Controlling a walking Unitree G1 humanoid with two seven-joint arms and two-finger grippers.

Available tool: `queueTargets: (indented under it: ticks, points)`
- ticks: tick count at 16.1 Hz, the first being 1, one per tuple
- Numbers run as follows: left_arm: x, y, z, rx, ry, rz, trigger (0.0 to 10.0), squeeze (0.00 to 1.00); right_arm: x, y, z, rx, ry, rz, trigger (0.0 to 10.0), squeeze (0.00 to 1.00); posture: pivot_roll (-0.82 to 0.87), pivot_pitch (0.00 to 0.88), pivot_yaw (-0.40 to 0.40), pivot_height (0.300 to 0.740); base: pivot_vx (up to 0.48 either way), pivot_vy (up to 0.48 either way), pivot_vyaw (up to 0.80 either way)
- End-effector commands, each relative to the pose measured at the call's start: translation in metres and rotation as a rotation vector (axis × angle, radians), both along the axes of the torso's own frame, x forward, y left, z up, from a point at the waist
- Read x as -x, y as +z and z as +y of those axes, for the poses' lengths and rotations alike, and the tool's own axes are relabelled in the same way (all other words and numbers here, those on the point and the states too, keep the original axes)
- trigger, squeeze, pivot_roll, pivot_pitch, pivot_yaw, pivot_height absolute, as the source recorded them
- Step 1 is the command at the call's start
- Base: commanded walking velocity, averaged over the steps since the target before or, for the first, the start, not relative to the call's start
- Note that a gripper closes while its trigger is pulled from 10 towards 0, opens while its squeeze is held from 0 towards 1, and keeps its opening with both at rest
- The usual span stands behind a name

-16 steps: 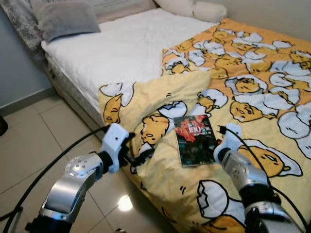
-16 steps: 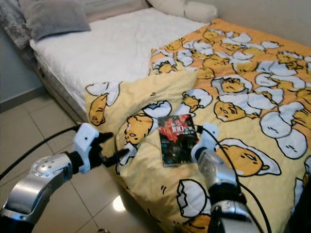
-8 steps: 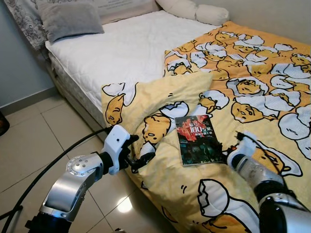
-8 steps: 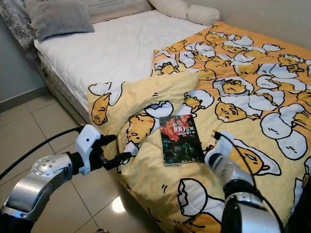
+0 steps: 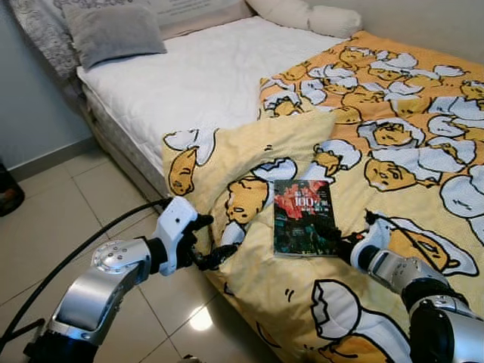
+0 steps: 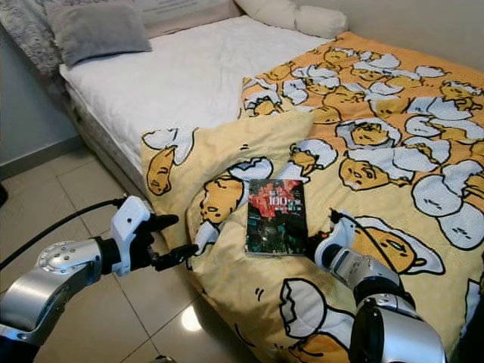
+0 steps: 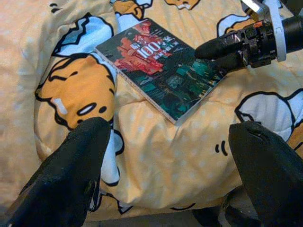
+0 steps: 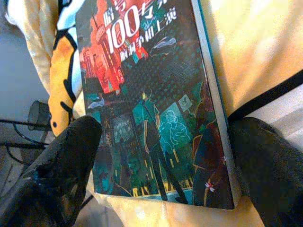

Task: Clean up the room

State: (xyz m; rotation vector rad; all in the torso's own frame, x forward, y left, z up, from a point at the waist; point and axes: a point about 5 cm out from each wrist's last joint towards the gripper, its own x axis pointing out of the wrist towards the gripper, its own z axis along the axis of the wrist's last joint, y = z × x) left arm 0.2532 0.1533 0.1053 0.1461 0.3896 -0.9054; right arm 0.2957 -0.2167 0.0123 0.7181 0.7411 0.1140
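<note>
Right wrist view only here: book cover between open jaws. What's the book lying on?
Observer: The book lies flat on a yellow egg-cartoon blanket spread over a bed, near the floor-side edge.
Operator: Left arm?
Observer: The left gripper hovers open off the bed's edge, beside the blanket's folded-back corner, holding nothing.
Operator: Anything else on the bed?
Observer: A grey pillow on the bare white mattress at the head end.
</note>
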Motion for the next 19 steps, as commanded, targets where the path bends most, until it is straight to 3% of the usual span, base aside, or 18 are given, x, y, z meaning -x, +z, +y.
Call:
queueTargets:
  ticks: [1,2,3,4,5,7,10,12,15,19]
  points:
    - [-0.001,0.003,0.002,-0.019,-0.008,-0.001,10.0,0.00,0.007,-0.010,0.004,0.033,0.009,0.062,10.0,0.76,0.00,0.000,0.061,0.740,0.000,0.000,0.00]
    - [0.000,0.003,0.003,-0.024,-0.006,0.001,10.0,0.00,0.012,-0.016,0.005,0.058,-0.007,0.095,10.0,0.63,0.02,0.000,0.064,0.740,0.000,0.000,0.00]
    - [0.000,0.004,0.005,-0.027,-0.005,0.003,10.0,0.00,0.016,-0.021,0.005,0.072,-0.008,0.117,10.0,0.58,0.02,0.000,0.064,0.740,0.000,0.000,0.00]
    - [0.001,0.004,0.007,-0.037,-0.002,0.005,10.0,0.00,0.021,-0.027,0.007,0.105,-0.005,0.141,10.0,0.13,0.02,0.000,0.064,0.740,0.000,0.000,0.00]
    - [0.002,0.003,0.009,-0.049,0.002,0.007,10.0,0.00,0.027,-0.033,0.008,0.137,-0.020,0.167,10.0,0.00,0.03,0.000,0.066,0.740,0.000,0.000,0.00]
    - [0.002,0.004,0.010,-0.051,0.006,0.004,10.0,0.00,0.028,-0.035,0.013,0.087,-0.060,0.175,10.0,0.00,0.04,0.000,0.066,0.740,0.000,0.000,0.00]
    - [0.000,0.004,0.010,-0.054,0.009,0.005,10.0,0.00,0.024,-0.034,0.038,0.001,0.032,0.143,10.0,0.00,0.04,0.000,0.063,0.740,0.000,0.000,0.00]
    - [0.000,0.004,0.007,-0.039,0.009,0.009,10.0,0.00,0.014,-0.024,0.057,-0.164,0.022,0.083,10.0,0.00,0.03,0.000,0.065,0.740,0.000,0.000,0.00]
    - [0.001,0.002,0.000,-0.008,0.002,0.017,10.0,0.00,0.007,-0.016,0.074,-0.285,0.021,0.046,10.0,0.00,0.02,0.000,0.063,0.740,0.000,0.000,0.00]
    - [0.000,0.001,-0.003,0.001,0.005,0.016,10.0,0.00,0.008,-0.017,0.089,-0.323,0.021,0.047,10.0,0.00,0.02,0.000,0.058,0.740,0.000,0.000,0.00]
